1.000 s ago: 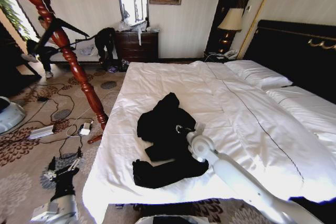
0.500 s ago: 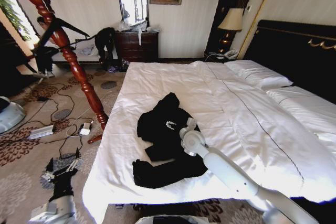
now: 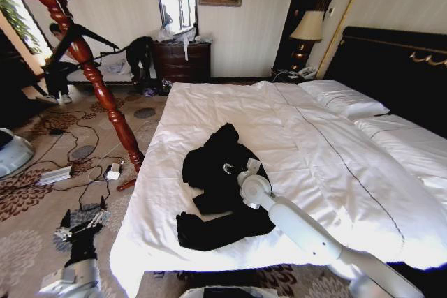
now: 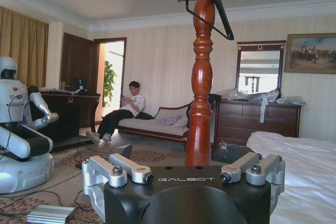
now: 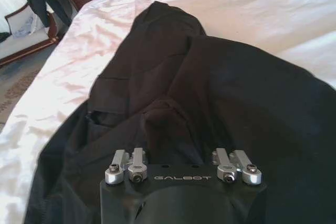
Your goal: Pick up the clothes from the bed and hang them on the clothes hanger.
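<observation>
1. One garment, none hung: the black jacket (image 3: pixel 220 186) lies crumpled on the white bed (image 3: pixel 335 151), close to the foot edge and nearer the bed's left side than its headboard end. No part of it is lifted.
2. The right gripper (image 3: pixel 228 168) sits low over the middle of the jacket. The right wrist view shows its jaws apart with dark fabric bunched between and beneath them (image 5: pixel 178 145); I judge contact likely, but nothing is clamped.
3. The left gripper (image 3: pixel 82 227) hangs over the carpet off the bed's left foot corner, jaws apart and empty.
4. The black clothes hanger (image 4: pixel 210 9) hangs high on the turned wooden post (image 3: pixel 84 61), which stands on the floor close beside the bed's foot edge.
5. Remaining, by my judgement: grasp, lift, carry to the post, hang. All outstanding.
6. Orientation: the jacket's long axis runs across the bed. One narrower end points toward the bed's far side; collar position cannot be told.
</observation>
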